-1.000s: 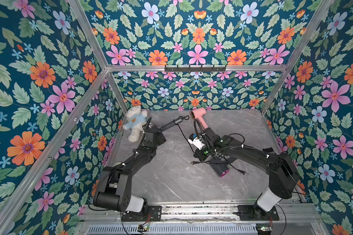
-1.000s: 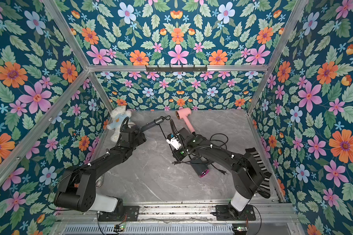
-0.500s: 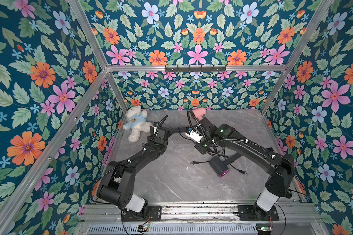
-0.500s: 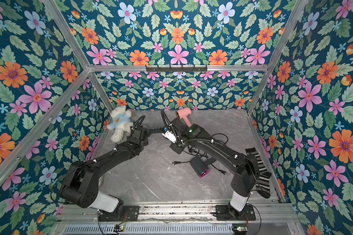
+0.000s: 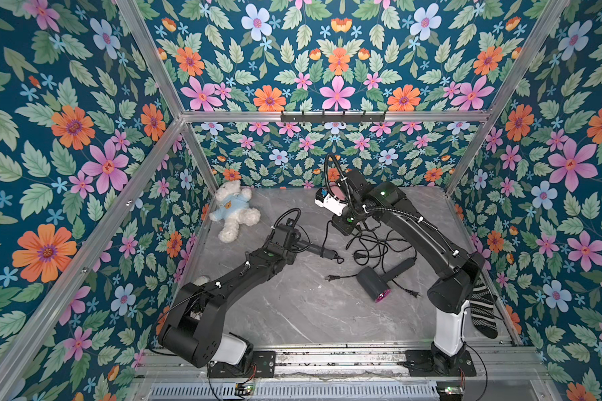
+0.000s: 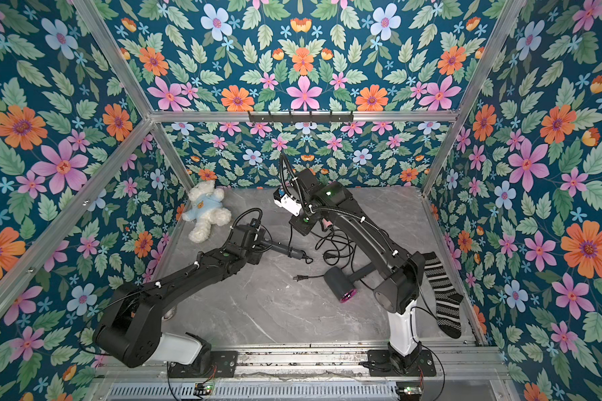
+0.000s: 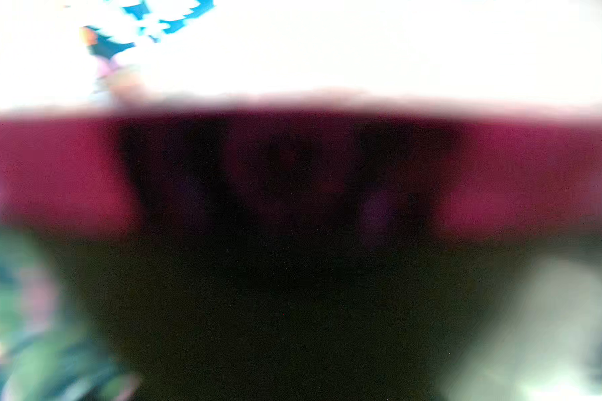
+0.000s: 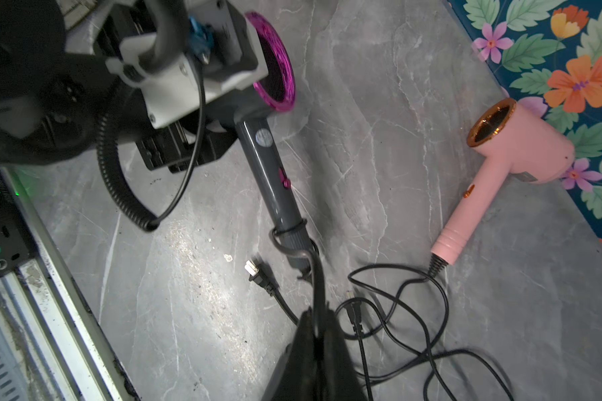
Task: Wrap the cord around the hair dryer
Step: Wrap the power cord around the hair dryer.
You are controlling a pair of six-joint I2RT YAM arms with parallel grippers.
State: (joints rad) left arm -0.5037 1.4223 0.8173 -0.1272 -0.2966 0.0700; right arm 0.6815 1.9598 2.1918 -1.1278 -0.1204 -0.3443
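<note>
The right tool (image 8: 315,314) is clamped on the black cord (image 8: 314,281) of the grey hair dryer (image 8: 268,166); the left tool (image 5: 329,256) is mostly open.

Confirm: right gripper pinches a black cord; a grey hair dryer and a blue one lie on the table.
No blue one: that is a pink hair dryer, per the right wrist view. The right gripper pinches the cord; the grey hair dryer lies on the table.

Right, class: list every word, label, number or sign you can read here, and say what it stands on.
No text can be read.
Round sticker on the handle of the grey hair dryer: too blurred to read.
Label patch on the pink hair dryer: too small to read.
Brown badge on the jumper of the teddy bear: no letters to make out.
</note>
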